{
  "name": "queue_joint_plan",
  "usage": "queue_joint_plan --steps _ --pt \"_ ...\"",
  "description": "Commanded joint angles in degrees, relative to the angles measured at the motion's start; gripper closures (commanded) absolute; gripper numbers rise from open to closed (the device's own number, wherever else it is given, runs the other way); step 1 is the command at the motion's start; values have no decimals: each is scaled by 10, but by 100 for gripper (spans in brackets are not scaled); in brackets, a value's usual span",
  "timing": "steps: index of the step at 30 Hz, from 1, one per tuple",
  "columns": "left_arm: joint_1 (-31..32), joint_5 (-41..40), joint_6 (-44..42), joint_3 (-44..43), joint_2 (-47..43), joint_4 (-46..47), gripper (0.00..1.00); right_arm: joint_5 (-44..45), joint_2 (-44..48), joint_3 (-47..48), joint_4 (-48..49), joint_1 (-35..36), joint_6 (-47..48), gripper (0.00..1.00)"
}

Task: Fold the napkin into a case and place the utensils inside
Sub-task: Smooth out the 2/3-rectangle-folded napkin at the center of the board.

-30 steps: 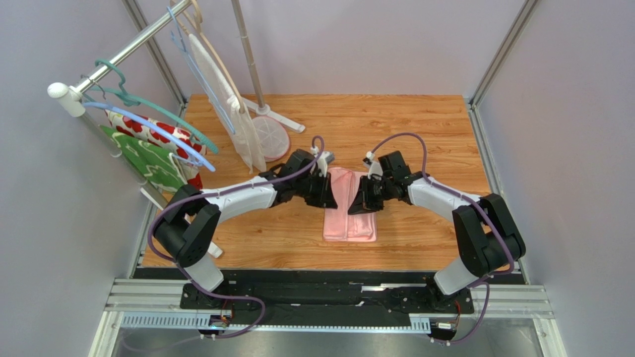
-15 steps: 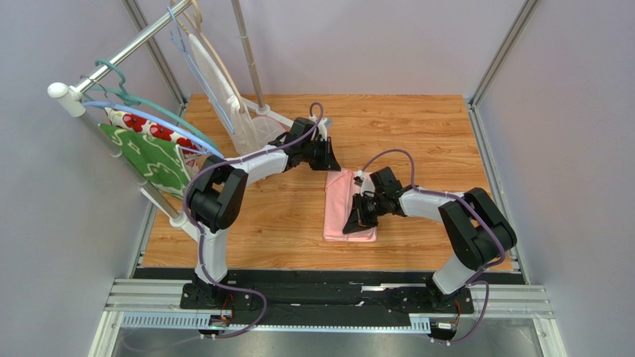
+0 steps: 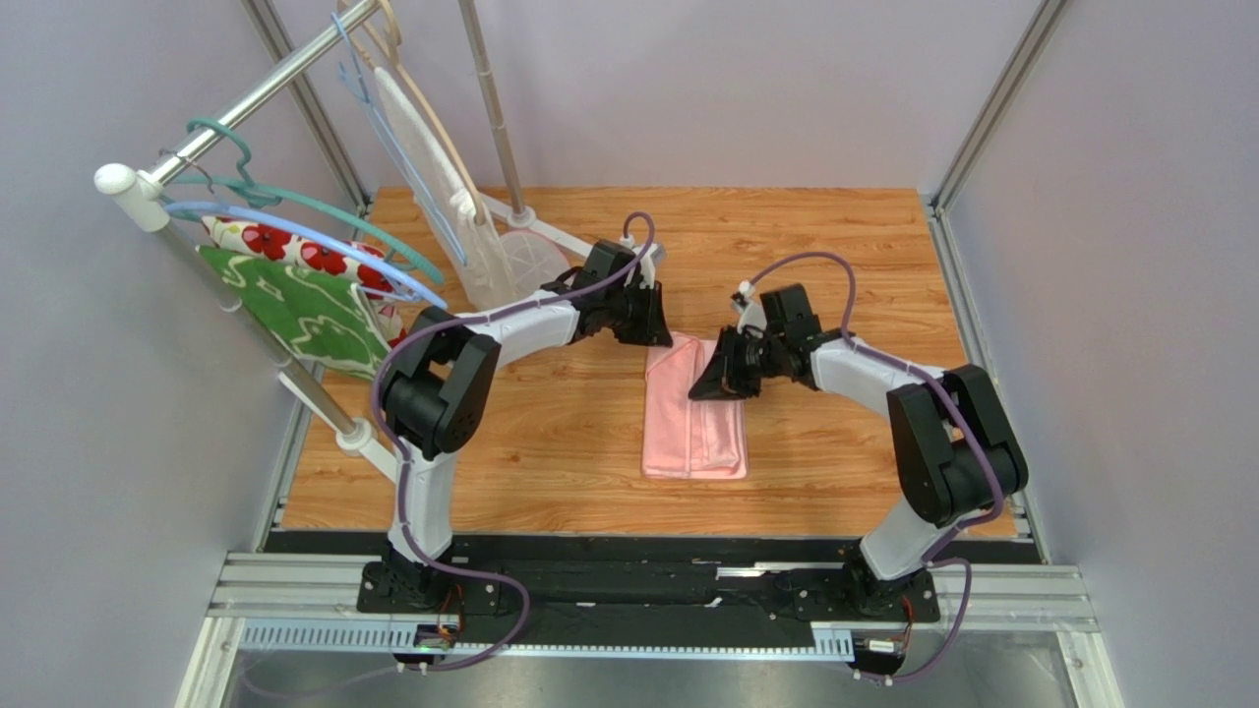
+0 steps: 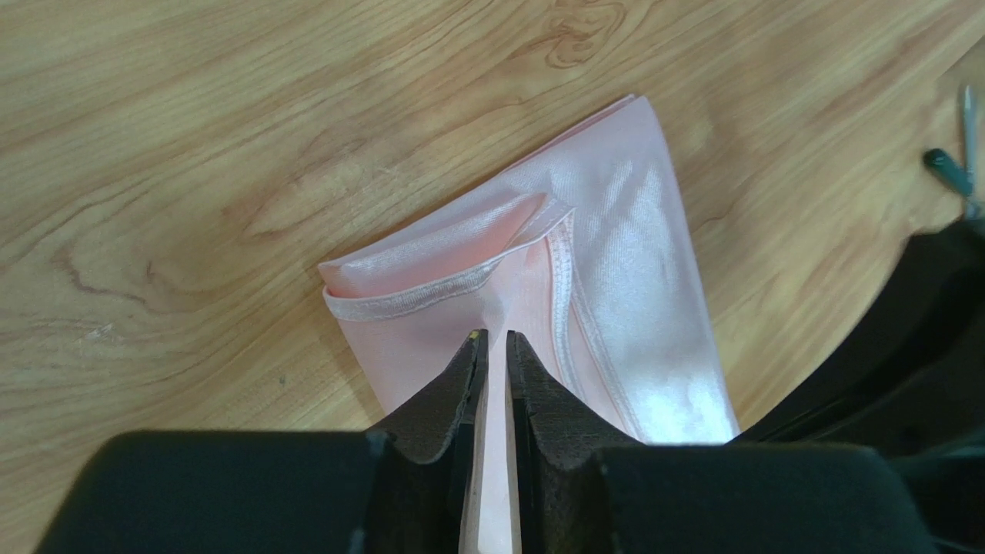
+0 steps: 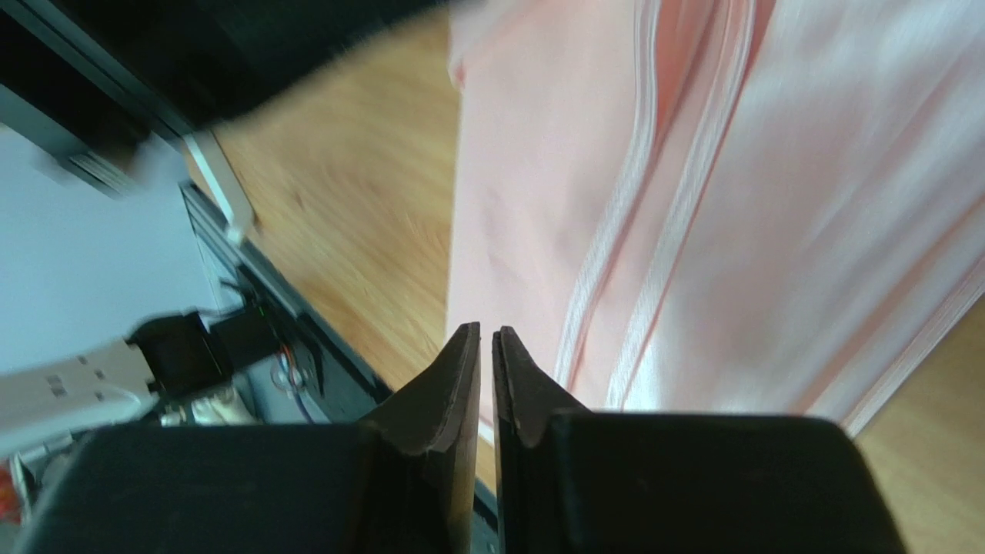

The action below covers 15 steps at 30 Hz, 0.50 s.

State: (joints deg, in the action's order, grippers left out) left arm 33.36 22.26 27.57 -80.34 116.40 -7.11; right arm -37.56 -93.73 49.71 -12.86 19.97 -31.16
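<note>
Top external view, and from the near edge both arms reach out over the light wood-grain table. Between them lies the plain pale-pink cloth napkin, already a narrow layered strip running away from me, flat on the boards. It looks like a case in the making.

The right gripper hangs over the strip's right edge. Its fingers are all but closed, just a slit between them, with nothing in it. My guess is it is there to press or tidy a fold rather than to lift.

Further out, the left gripper sits at the far left corner, where a hemmed flap peaks up. Narrow gap, pink showing through it, and I cannot tell whether those fingers pinch the hem or merely stand over it.

No cutlery plainly in sight, so loading looks some way off.

Beyond, on the left, a metal rail with coloured plastic hangers carries a green patterned cloth and a white cloth with red flowers. Pale grey walls close the room in.
</note>
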Motion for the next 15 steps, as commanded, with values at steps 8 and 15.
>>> queue_joint_plan --steps 8,15 --pt "43 -161 -70 10 -55 -3 80 20 -160 196 10 -25 -32 94" --pt "49 -158 -76 2 -61 -16 78 37 -182 214 13 -30 -32 100"
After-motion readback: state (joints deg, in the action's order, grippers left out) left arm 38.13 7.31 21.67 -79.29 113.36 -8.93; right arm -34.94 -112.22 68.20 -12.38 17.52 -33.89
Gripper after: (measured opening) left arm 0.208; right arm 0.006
